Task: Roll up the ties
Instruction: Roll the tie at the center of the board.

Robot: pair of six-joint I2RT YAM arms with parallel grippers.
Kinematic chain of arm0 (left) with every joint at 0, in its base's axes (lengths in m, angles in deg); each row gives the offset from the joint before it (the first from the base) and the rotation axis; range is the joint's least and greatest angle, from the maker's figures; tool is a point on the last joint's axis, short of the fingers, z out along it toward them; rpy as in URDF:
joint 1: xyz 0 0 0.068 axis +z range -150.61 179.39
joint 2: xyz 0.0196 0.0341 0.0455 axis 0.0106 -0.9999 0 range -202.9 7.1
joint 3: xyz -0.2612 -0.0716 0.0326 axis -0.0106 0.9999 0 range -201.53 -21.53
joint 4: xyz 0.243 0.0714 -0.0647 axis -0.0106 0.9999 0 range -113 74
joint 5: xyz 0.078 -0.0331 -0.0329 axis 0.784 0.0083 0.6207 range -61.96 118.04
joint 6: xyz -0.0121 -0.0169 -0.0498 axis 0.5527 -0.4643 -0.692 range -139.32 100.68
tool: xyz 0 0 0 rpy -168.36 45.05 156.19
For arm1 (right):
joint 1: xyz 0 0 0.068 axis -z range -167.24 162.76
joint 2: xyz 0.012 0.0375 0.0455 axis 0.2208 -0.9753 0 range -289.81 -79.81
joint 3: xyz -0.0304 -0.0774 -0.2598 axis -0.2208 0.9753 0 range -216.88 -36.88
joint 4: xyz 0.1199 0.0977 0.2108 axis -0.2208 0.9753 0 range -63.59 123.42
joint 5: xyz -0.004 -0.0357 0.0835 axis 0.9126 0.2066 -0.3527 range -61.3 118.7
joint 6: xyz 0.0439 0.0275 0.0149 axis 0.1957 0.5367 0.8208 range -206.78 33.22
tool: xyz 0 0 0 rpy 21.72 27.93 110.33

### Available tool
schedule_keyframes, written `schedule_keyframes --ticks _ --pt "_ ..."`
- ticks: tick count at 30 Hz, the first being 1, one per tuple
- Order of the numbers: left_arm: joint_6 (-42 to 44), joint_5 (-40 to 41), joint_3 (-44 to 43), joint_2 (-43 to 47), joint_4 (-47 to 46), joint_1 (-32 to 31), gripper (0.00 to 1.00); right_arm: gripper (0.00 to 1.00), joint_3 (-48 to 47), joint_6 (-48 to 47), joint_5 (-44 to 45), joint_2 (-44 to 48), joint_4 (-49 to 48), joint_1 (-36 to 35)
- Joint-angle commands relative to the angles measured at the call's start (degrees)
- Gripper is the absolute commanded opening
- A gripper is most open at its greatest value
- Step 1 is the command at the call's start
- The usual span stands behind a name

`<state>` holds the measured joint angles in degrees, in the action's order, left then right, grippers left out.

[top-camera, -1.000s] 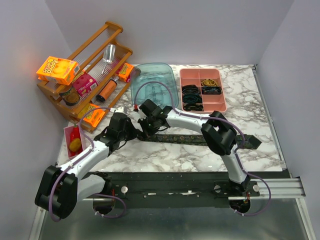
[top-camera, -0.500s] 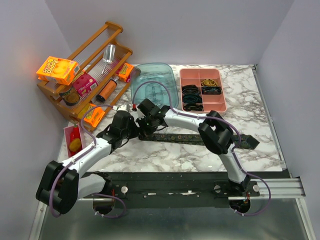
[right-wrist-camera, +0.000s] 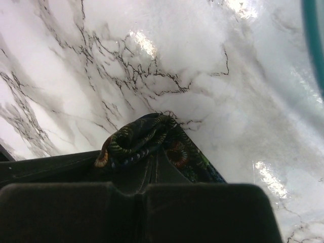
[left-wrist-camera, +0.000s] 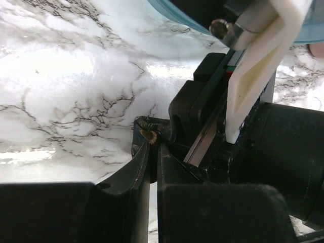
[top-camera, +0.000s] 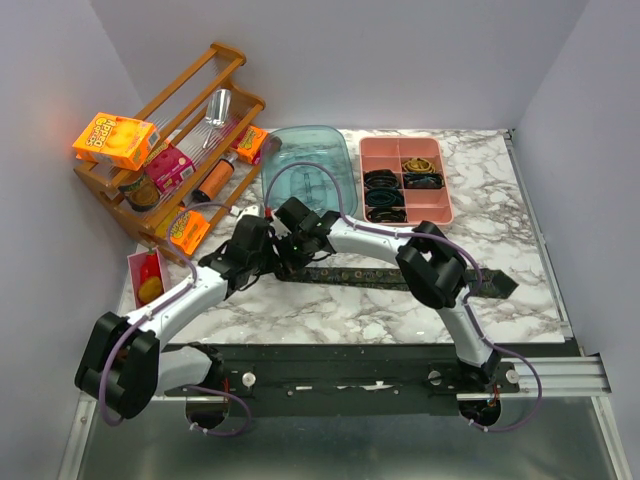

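One of the ties [top-camera: 380, 276], black with a gold-brown pattern, lies flat across the marble table [top-camera: 520, 200], its broad end at the right. Both grippers meet at its left end. In the top view, my left gripper [top-camera: 268, 254] and my right gripper [top-camera: 289, 250] sit almost tip to tip. The left wrist view shows my left gripper [left-wrist-camera: 153, 145] nearly shut, with a bit of the tie [left-wrist-camera: 148, 134] pinched at its tips. In the right wrist view, my right gripper [right-wrist-camera: 152, 158] is shut on the curled end of the tie [right-wrist-camera: 135, 139], which bunches over its fingertips.
Just behind the grippers stands a teal bin [top-camera: 312, 160]. A pink compartment tray [top-camera: 378, 148] with rolled dark items sits at the back right. A wooden rack [top-camera: 225, 55] of boxes and bottles fills the back left. A small pink container [top-camera: 137, 262] stands at the left edge.
My left gripper has barely moved and is still close against the right gripper. The tie's right end has slid slightly left. Both grips are unchanged.
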<state>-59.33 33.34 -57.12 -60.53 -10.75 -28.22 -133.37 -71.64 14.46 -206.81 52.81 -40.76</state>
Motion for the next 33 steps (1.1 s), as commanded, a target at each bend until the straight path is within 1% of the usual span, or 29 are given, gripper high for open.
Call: schedule_keyframes --ticks 1,7,13,16,21,28,33 --pt "3.2 5.9 -4.4 -1.5 5.8 -0.7 0.0 0.01 0.0 0.5 -0.7 3.9 0.6 -0.3" --pt "5.6 10.1 -7.5 -3.4 10.9 -1.0 0.0 0.01 -0.3 -0.2 4.5 6.7 3.6 0.0" --pt "8.0 12.7 -9.4 -4.2 13.8 -1.7 0.0 0.01 3.6 0.2 6.7 10.5 3.7 1.3" --pt "8.7 13.2 -10.4 -5.2 15.1 -2.3 0.0 0.01 5.9 0.3 7.1 12.3 3.7 2.4" --pt "9.7 16.1 -12.6 -7.2 17.6 -3.7 0.0 0.01 9.9 -0.4 8.3 15.8 3.5 4.5" --pt "11.1 19.4 -15.0 -9.6 19.4 -5.7 0.0 0.01 14.8 -0.6 8.6 18.2 2.3 6.1" --pt "11.9 22.2 -17.4 -13.6 21.0 -9.0 0.0 0.01 18.0 0.3 7.6 19.6 0.8 7.1"
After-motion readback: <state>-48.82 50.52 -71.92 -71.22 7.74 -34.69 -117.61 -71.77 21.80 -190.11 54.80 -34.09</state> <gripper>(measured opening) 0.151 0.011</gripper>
